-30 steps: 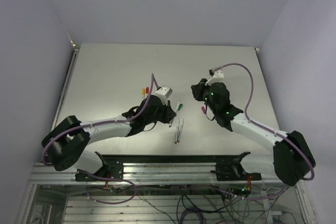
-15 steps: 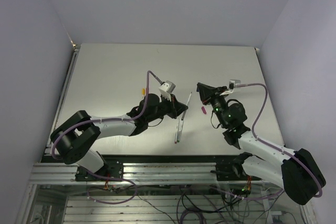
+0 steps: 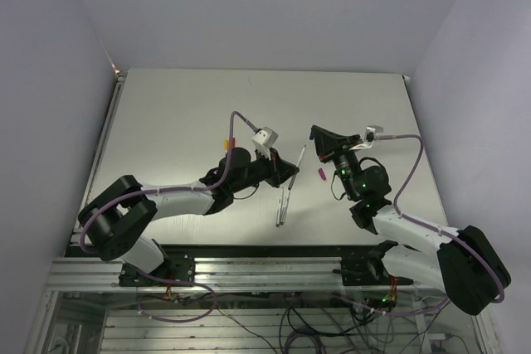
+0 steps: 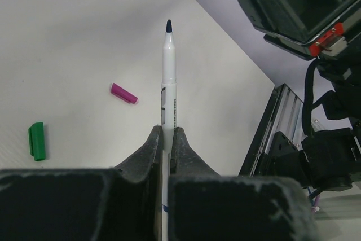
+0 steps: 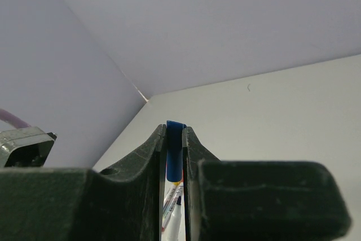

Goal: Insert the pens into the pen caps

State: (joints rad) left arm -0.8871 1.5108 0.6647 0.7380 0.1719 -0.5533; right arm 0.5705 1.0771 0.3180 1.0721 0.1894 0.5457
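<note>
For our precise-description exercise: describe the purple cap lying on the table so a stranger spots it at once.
Start at the middle of the grey table. A short purple plastic cap lies near the white pen held by the left pincer. The green plastic cap lying nearby differs only in colour.

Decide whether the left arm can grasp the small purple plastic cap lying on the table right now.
Probably not yet: the left gripper is shut on a thin white dark-tipped pen, though the purple cap lies unobstructed.

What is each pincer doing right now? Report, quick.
Left pincer: closed, holding a pen.
Right pincer: closed, holding the blue cap.
</note>
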